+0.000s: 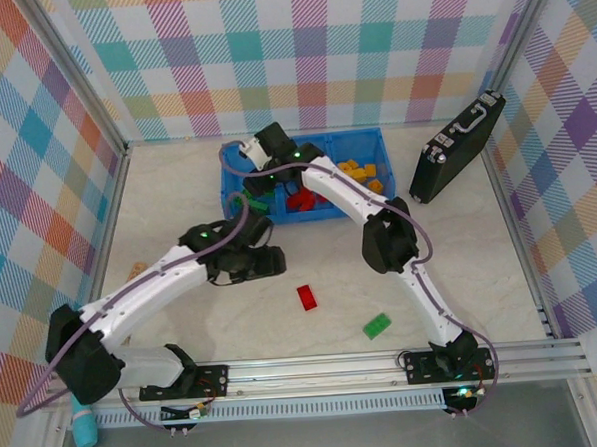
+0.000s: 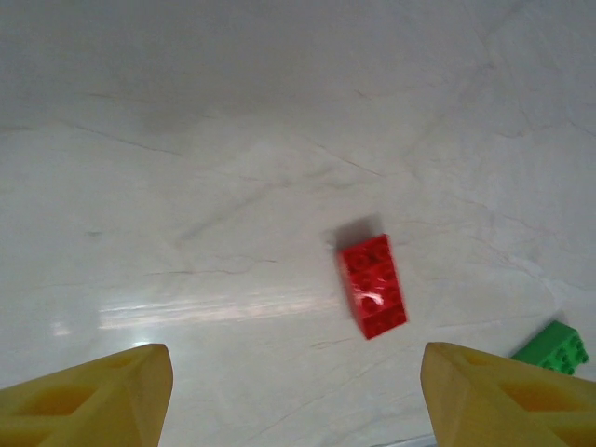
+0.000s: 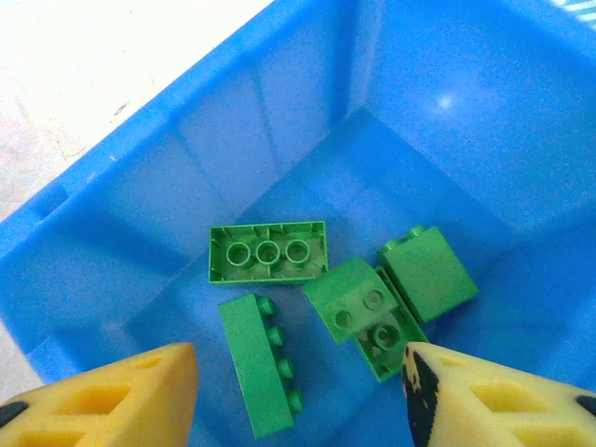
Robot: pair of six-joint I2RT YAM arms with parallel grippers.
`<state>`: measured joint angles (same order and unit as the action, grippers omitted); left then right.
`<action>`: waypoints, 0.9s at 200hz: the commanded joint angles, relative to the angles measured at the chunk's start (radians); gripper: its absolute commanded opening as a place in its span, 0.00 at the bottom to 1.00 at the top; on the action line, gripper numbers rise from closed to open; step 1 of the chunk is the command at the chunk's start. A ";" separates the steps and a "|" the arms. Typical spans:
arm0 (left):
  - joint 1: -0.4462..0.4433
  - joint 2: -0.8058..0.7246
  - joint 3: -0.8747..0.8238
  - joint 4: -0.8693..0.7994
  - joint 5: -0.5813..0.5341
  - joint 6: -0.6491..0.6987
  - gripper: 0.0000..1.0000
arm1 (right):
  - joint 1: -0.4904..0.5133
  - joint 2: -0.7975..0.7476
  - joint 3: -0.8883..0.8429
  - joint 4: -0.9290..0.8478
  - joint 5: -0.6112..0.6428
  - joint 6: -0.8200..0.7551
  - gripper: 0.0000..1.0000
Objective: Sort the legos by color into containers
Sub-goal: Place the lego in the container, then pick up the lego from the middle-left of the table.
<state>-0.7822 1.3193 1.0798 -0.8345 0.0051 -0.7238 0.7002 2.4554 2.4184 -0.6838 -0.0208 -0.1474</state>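
Legos loose on the table (image 1: 172, 195) numbered two: one red lego (image 2: 372, 284) and one green lego (image 2: 554, 346), below the left gripper (image 2: 296, 363), spread wide and empty. The right gripper (image 3: 298, 358), also spread and empty, hung over five green legos (image 3: 268, 251) in the left compartment of the blue bin (image 3: 279, 102). From above, red bricks (image 1: 299, 201) and yellow-orange bricks (image 1: 353, 168) lay further right, uncountable.

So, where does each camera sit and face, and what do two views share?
Top: above and behind, facing down at the table; both arms show.
Left wrist: on left arm, facing down at a red brick; left tool open.
Right wrist: on right arm, facing down into the blue bin holding green bricks; right tool open.
Shared: red brick, top and left wrist.
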 commanded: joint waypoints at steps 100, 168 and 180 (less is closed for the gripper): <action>-0.205 0.337 0.044 0.161 -0.022 -0.332 0.74 | -0.218 -0.642 -0.501 0.078 0.080 0.135 0.72; -0.220 0.467 0.071 0.211 0.006 -0.359 0.68 | -0.299 -0.973 -0.978 0.141 0.080 0.375 0.73; -0.224 0.477 0.070 0.218 0.010 -0.365 0.65 | -0.300 -0.996 -1.013 0.124 0.091 0.387 0.73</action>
<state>-0.9878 1.7683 1.1336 -0.6281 0.0017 -1.0637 0.3912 1.5032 1.4590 -0.5671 0.0559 0.1631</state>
